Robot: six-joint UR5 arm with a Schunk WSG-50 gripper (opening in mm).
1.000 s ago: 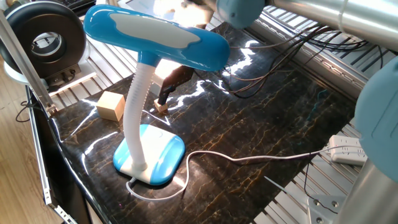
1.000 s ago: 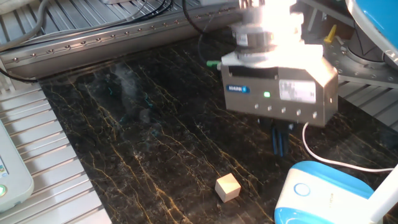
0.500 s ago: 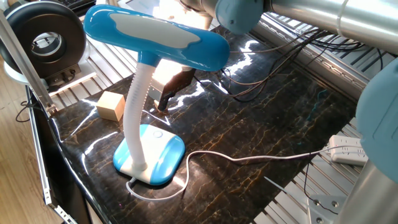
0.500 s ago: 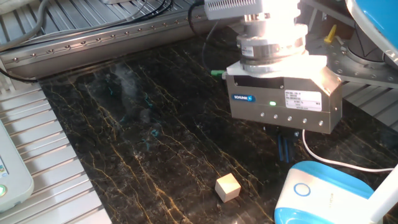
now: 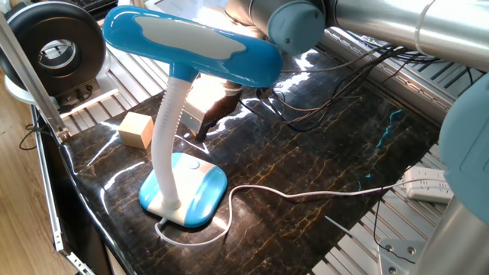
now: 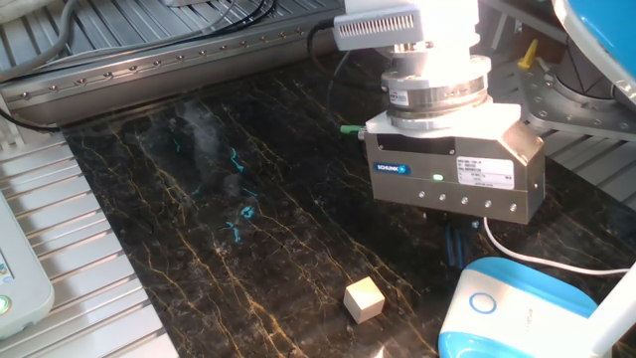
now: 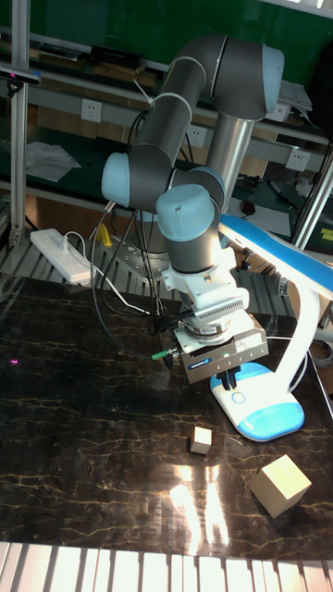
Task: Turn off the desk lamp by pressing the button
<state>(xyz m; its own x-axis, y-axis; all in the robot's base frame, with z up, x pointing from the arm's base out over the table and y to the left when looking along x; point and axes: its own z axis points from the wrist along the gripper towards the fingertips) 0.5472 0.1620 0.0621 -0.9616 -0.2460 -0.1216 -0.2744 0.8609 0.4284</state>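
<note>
The desk lamp stands on the dark marble table, with its blue oval head (image 5: 191,44) on a white ribbed neck over the blue and white base (image 5: 186,189). The lamp is lit and throws glare on the gripper body. The button (image 6: 482,303) is a small whitish disc on the base (image 6: 522,310), also seen as the button (image 7: 235,398). My gripper (image 6: 459,247) hangs just behind and above the base, a short way from the button, touching nothing. Its dark fingers (image 7: 227,375) point down, side by side with no gap showing.
A small wooden cube (image 6: 364,298) lies left of the base, and a larger cube (image 5: 136,128) sits in front of the base. The lamp's white cord (image 5: 306,195) runs across the table to a power strip (image 5: 424,183). Black cables (image 5: 328,84) trail at the back.
The gripper has moved steadily toward the lamp base and slightly lower, closing the distance to the button. The lamp and cubes have not moved.
</note>
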